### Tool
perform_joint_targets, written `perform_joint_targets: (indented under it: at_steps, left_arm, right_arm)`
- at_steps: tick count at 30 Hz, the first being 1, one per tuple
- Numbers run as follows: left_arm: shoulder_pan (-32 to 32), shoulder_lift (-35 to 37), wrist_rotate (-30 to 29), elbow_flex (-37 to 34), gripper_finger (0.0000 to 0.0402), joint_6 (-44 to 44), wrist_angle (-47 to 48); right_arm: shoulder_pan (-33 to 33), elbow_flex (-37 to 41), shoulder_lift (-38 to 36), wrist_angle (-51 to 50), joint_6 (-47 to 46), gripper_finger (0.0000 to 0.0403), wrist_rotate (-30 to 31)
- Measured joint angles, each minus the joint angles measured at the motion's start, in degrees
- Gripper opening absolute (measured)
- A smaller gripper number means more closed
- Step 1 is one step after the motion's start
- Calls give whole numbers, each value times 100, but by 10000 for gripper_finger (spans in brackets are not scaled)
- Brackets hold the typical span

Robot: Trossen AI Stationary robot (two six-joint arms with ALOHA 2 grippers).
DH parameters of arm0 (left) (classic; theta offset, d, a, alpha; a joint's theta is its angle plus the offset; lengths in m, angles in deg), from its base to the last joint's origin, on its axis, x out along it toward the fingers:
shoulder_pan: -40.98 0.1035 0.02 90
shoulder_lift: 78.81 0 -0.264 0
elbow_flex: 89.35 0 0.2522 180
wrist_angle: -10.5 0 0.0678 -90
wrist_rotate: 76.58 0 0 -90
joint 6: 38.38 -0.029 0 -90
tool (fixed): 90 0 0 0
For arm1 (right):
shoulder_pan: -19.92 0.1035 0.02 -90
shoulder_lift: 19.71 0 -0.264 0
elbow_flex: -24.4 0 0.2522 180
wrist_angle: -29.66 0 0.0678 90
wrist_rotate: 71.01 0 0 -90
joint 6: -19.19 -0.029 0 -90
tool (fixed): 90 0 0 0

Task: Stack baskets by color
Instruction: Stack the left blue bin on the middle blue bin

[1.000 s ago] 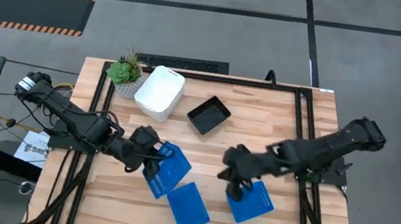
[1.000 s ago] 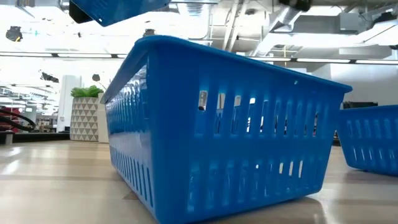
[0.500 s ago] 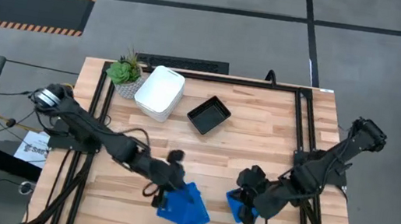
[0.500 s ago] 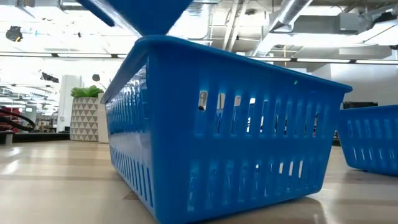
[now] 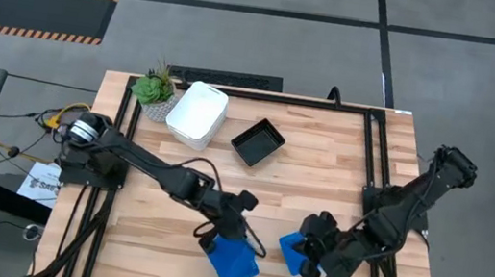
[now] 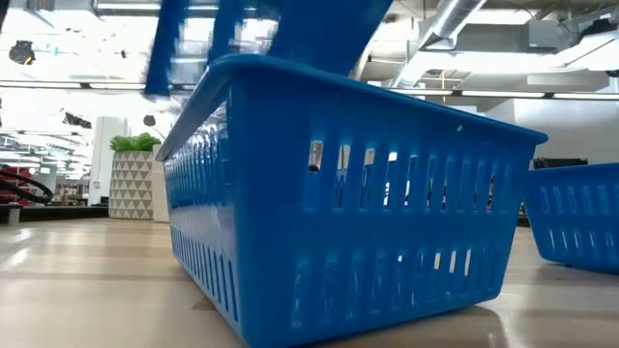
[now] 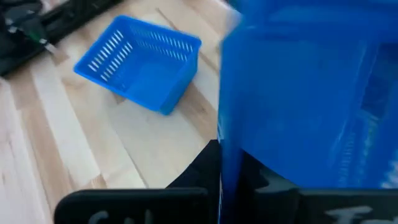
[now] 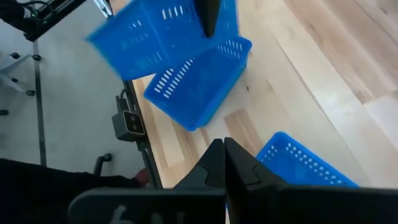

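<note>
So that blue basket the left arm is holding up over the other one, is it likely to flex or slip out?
The held blue basket looks like thin slotted plastic, so probably light and a little springy. The left gripper, shut, seems to pinch only its wall, so it may swing or tilt. Its smooth plastic could slip against the blue basket on the table.

Grey concrete floor (image 5: 242, 41), hazard-striped mat (image 5: 33, 9); bright ceiling lights (image 6: 58, 48), exposed ducts (image 6: 484, 29)

A small green potted plant (image 5: 153, 91) in a pale patterned pot is seen at the far left corner of the light wooden slatted table (image 5: 321, 168) (framed by black rails). Grey floor with a hazard-striped strip (image 5: 33, 9) is seen beyond.
</note>
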Motion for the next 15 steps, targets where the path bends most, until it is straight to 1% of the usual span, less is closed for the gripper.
perform_joint_targets:
  at_steps: [6, 15]
  left_arm:
    - [23, -199, -29, 2, 0, -679, 271]
    - [84, -561, -97, 2, 0, -1406, 861]
  right_arm:
    - [167, 0, -1, -284, -345, 8, 0]
    - [215, 0, -3, -429, -447, 8, 0]
